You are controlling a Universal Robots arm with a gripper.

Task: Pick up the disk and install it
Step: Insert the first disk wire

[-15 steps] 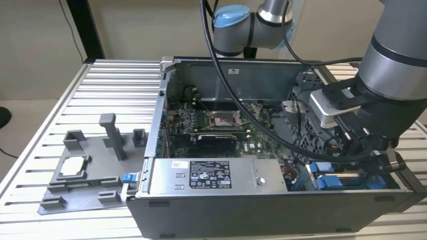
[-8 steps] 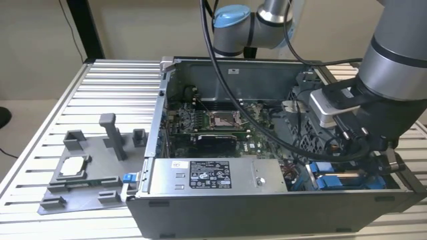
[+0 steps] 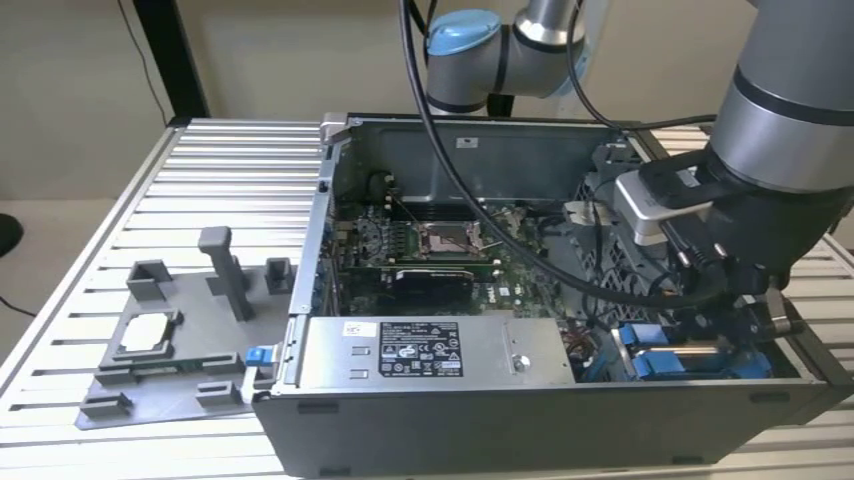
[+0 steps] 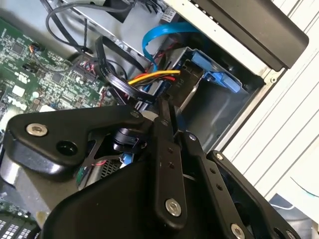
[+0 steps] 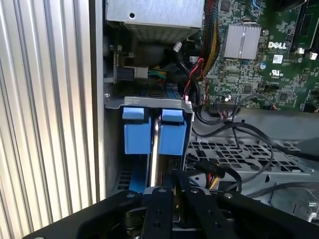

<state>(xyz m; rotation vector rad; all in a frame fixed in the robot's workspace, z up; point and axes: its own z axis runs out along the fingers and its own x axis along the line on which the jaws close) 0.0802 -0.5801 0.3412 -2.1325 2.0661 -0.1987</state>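
The disk (image 3: pixel 663 362) stands on edge in the drive bay at the case's front corner, on the exterior view's right, with its blue bracket showing. In the first wrist view two blue bracket ends (image 5: pixel 172 134) sit side by side in the bay, with a thin silver edge between them. My gripper (image 3: pixel 714 330) reaches down into that corner from above. Its black fingers (image 5: pixel 160 199) lie close together, and the gripper (image 5: pixel 172 177) ends just short of the blue brackets. In the second wrist view the gripper (image 4: pixel 163 107) is shut, pointing at the disk (image 4: pixel 192 74) in its blue frame.
A long grey box with a label (image 3: pixel 414 350) lies along the case's front. The green motherboard (image 3: pixel 427 240) fills the case floor. Yellow and red wires (image 4: pixel 149 77) and black cables cross beside the bay. A grey fixture (image 3: pixel 174 340) sits on the slatted table (image 3: pixel 227 170).
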